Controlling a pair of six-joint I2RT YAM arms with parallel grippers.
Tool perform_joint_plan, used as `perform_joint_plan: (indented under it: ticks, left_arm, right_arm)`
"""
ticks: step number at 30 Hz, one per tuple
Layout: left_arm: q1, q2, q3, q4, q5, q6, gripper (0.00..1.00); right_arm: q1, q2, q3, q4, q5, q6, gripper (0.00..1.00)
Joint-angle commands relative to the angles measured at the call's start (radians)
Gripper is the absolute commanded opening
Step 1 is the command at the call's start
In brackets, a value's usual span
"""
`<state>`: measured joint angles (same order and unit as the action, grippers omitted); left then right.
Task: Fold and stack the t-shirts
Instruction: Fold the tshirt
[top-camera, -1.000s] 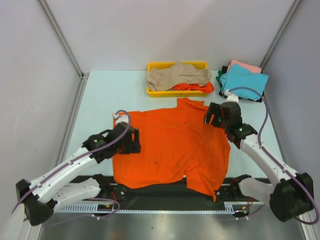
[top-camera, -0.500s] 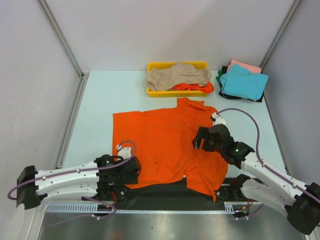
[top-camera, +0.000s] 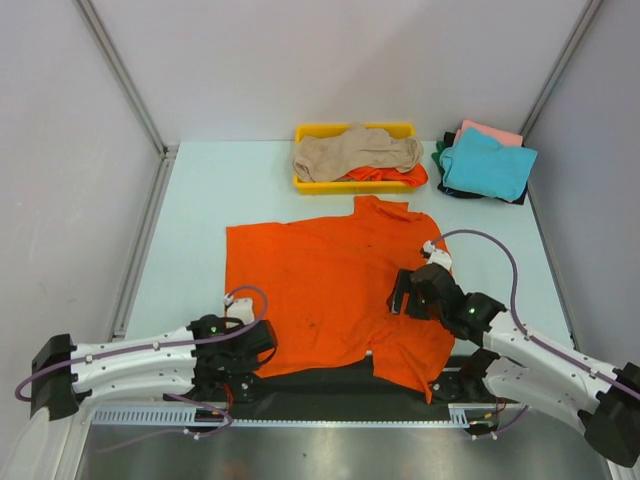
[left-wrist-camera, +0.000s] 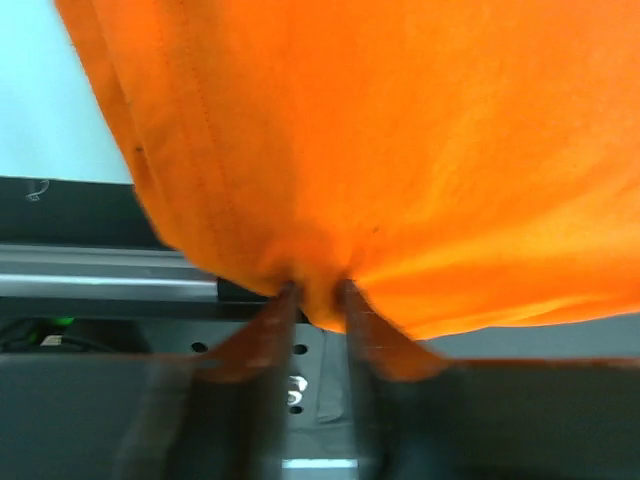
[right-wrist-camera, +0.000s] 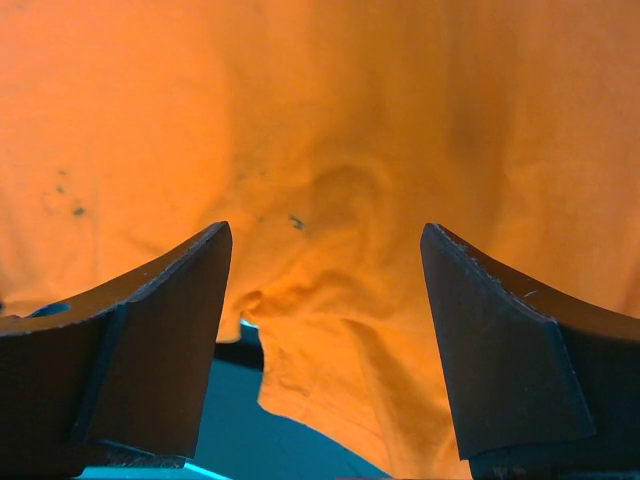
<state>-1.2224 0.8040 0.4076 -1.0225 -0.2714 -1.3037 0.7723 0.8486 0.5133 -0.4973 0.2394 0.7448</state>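
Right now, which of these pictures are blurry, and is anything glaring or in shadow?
Top external view: sharp and evenly lit, the orange t-shirt clear, only a dull sheen on the metal strip at the near edge. Left wrist view: cloth and table edge fairly sharp, the left fingers smeared and dark. Right wrist view: the right fingers dark but crisp-edged, cloth slightly soft.
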Motion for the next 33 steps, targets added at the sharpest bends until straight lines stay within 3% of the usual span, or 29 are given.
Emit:
perform_joint_plan:
  ticks: [1,3,5,10,14,21,25,30,33]
  left_arm:
    - [-0.008,0.0,-0.049,0.085,0.006,-0.04,0.21]
    - [-0.005,-0.015,-0.027,0.071,-0.023,-0.035,0.05]
    - [-0.002,-0.017,-0.024,0.122,-0.029,-0.005,0.0]
    - [-0.002,0.011,0.03,0.113,-0.104,0.007,0.0]
    - [0.003,-0.011,0.025,0.14,-0.129,0.023,0.0]
    - [0.035,-0.055,-0.024,0.187,-0.123,0.067,0.0]
    - [0.04,-0.086,-0.05,0.213,-0.109,0.073,0.0]
    - [0.04,-0.12,-0.082,0.22,-0.103,0.067,0.0]
    - [0.04,-0.155,-0.096,0.21,-0.098,0.06,0.0]
  right_arm:
    - [0.019,-0.031,-0.004,-0.053,0.044,0.053,0.8]
    - [0.05,-0.034,0.002,-0.092,0.06,0.076,0.8]
    - [0.115,-0.029,0.008,-0.159,0.104,0.151,0.8]
    - [0.346,0.015,0.03,-0.335,0.228,0.417,0.8]
    - [0.563,0.066,0.083,-0.562,0.354,0.763,0.8]
    - [0.883,0.291,0.223,-0.875,0.324,1.102,0.77]
    - [0.962,0.391,0.317,-0.985,0.272,1.125,0.73]
    - [0.949,0.317,0.209,-0.827,0.207,1.076,0.61]
    - [0.935,0.297,0.169,-0.804,0.181,1.071,0.62]
